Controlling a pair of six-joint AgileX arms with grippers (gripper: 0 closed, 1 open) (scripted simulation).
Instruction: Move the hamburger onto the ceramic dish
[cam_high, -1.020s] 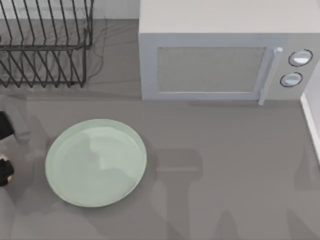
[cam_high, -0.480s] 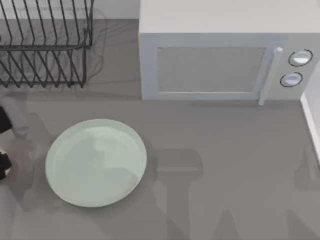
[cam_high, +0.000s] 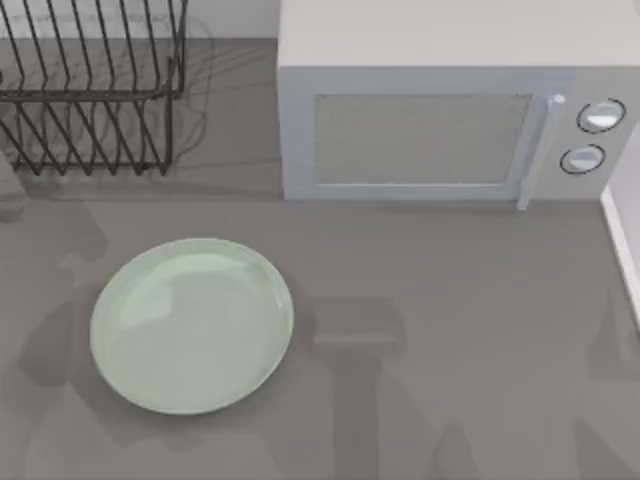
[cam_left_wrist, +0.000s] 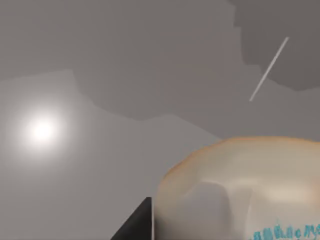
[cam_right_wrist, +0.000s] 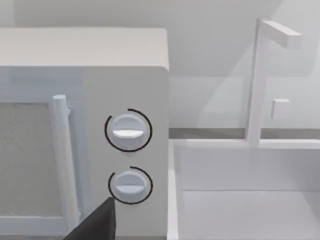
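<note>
Though nothing yet on dish (cam_high: 192, 325), burger (cam_left_wrist: 240, 190) sits close under left wrist cam, a dark finger (cam_left_wrist: 136, 225) just beside it; probably held off table's left edge, but can't tell jaw state or whether actually gripped. Largest to smallest: microwave (cam_high: 440, 110) at back, w/ handle and two knobs; sink (cam_right_wrist: 245, 200) w/ faucet beside it in right wrist view; black rack (cam_high: 90, 90) back left; mint dish front left, bare; burger, pale top, tan-orange side. Right arm parked near microwave, one dark finger (cam_right_wrist: 97, 225) showing, jaw state can't tell. Progress: pick maybe done, carry and drop onto dish left.
</note>
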